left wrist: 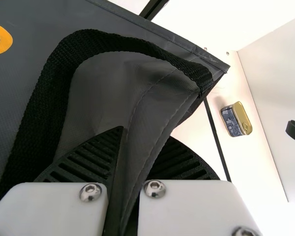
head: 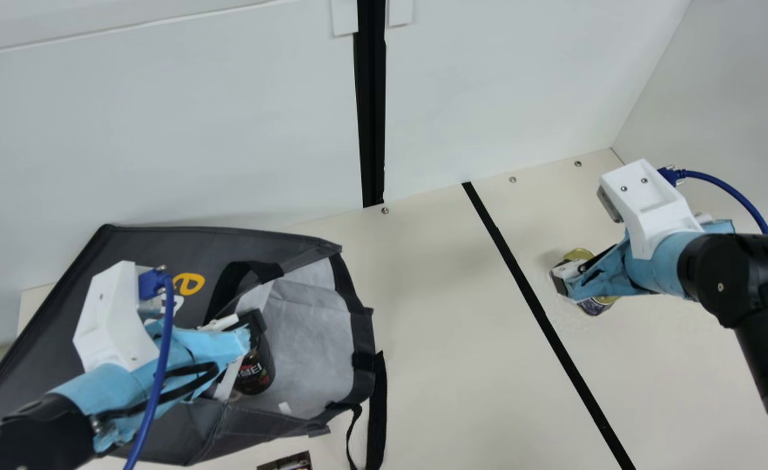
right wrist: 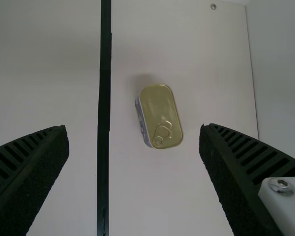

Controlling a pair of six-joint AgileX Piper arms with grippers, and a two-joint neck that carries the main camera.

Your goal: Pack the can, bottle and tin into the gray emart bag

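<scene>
The gray bag (head: pixel 149 251) is being pinched at its edge by the jaws of the left gripper (head: pixel 251 326). A dark container (head: pixel 256 373) is being held inside. At the bag's three o'clock, the tin (right wrist: pixel 160 110) is being hovered over by the right gripper (head: pixel 561 277), jaws wide apart.

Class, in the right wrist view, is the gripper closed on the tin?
No, the right gripper stands wide open, touching neither side of the tin.
</scene>
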